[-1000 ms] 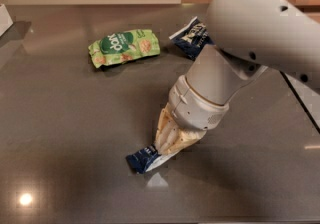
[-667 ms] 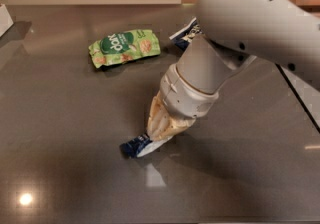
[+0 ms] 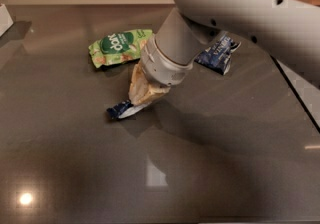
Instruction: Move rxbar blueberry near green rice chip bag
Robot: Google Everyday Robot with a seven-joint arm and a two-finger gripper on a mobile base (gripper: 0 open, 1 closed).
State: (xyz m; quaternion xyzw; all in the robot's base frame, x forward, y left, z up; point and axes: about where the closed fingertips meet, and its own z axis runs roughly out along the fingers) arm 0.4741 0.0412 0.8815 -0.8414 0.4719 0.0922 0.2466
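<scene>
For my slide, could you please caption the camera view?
Claw at centre grips the rxbar blueberry, short of the green rice chip bag.

- One small dark blue bar [image 3: 121, 110], one end pinched in the claw.
- One claw [image 3: 140, 99], low over the middle of the counter [image 3: 225, 158], on one grey arm [image 3: 240, 3].
- Two snack bags: one green chip bag [image 3: 117, 47] and one dark blue chip bag [image 3: 217, 54].
- One dark counter under all of them.
</scene>
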